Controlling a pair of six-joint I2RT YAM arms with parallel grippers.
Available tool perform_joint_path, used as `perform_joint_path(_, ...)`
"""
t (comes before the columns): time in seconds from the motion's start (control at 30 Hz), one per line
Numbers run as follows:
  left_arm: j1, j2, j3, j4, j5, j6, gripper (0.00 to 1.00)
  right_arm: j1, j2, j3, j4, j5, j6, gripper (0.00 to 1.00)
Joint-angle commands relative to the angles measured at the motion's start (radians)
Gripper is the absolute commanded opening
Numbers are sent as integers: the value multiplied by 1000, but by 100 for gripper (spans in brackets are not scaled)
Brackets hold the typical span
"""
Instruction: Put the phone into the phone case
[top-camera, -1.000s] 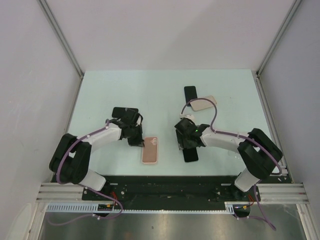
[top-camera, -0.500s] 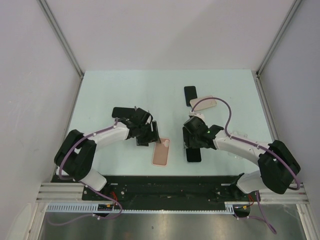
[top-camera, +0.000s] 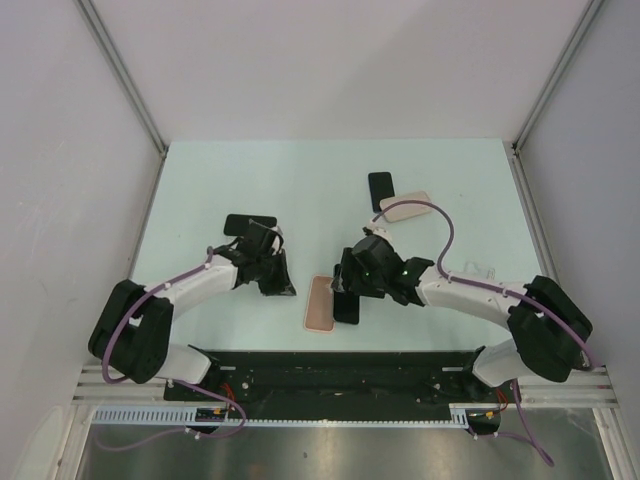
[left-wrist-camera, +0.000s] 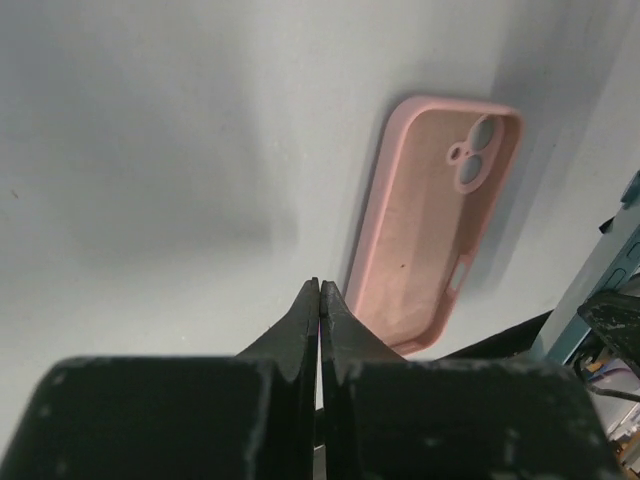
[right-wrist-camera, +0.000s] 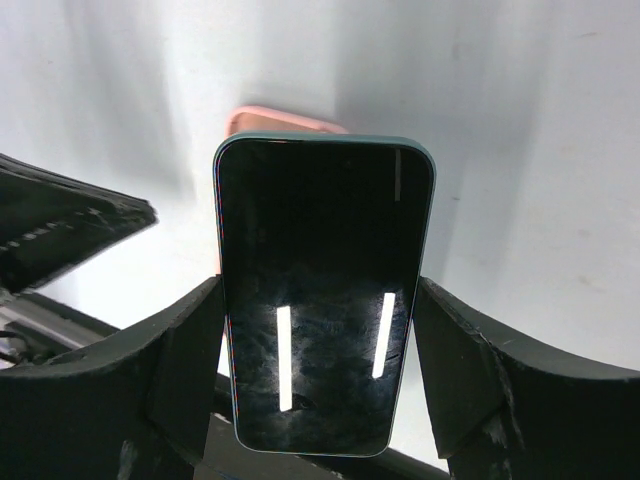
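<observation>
Two long edges of the phone (right-wrist-camera: 325, 230), likely stiff and slick, sit clamped in my right gripper (right-wrist-camera: 320, 310); my left gripper (left-wrist-camera: 320, 300) is clenched, empty.

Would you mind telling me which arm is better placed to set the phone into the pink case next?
The right. The right gripper holds the phone by its edges, right beside the pink case. The left gripper is shut, empty, and stands apart from the case.

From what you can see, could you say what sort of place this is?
Likely a lab robot cell: white walls enclose a table; left arm and right arm are bolted to a rail.
</observation>
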Motion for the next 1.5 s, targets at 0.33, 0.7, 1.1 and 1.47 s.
perform_joint_path(0.33,84,-97,-80,43,166,56,0,51,182,92,250,-17,177,48)
perform_joint_path(0.7,84,-112,-89,31,154,54,0,100,239,115,239,27,246,48)
perform_joint_path(1.1,83,-109,-89,11,132,57,0,120,265,157,125,95,217,58)
perform_joint_path(1.47,83,-137,-45,-44,108,62,9,129,269,191,43,124,246,74)
